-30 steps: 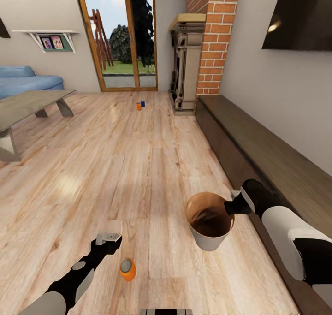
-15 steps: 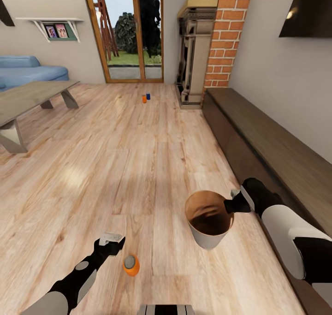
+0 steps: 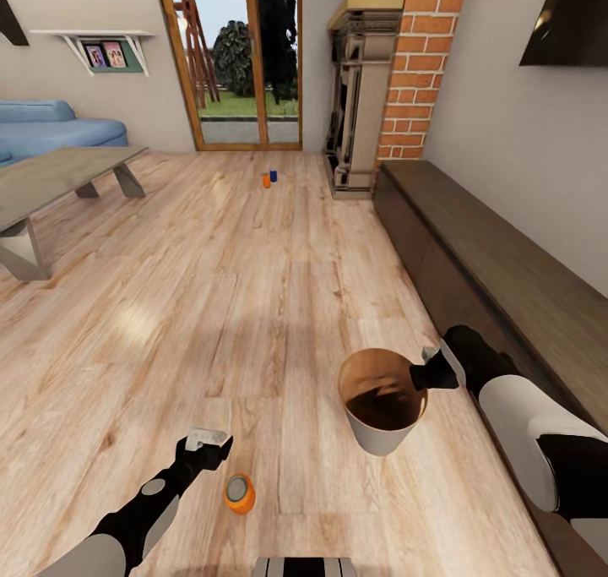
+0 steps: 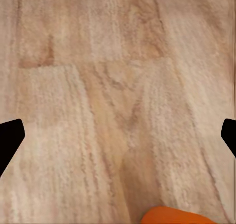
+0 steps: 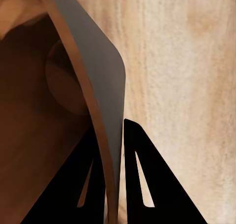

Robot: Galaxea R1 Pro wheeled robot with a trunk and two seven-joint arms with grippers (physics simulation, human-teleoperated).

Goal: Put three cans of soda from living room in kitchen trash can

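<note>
An orange can of soda (image 3: 239, 493) stands upright on the wood floor just in front of me. My left gripper (image 3: 208, 442) hovers open just left of and beyond it; in the left wrist view its fingertips (image 4: 10, 140) sit wide apart over bare planks, with the can's orange edge (image 4: 177, 217) between them near the camera. My right gripper (image 3: 425, 378) is shut on the rim of the tash can (image 3: 382, 401), pale outside, coppery brown inside, held upright above the floor. The right wrist view shows the rim (image 5: 105, 111) pinched between the fingers (image 5: 147, 184). Two more cans, orange (image 3: 267, 182) and blue (image 3: 274, 175), stand far off near the glass doors.
A long dark low cabinet (image 3: 507, 281) runs along the right wall up to the brick fireplace (image 3: 363, 95). A low wooden table (image 3: 59, 180) and a blue sofa (image 3: 51, 133) stand at the left. Open plank floor lies between me and the far cans.
The whole view has shifted a little, so the camera moved. My left gripper has crept slightly closer to the near orange can. The right gripper still holds the bucket.
</note>
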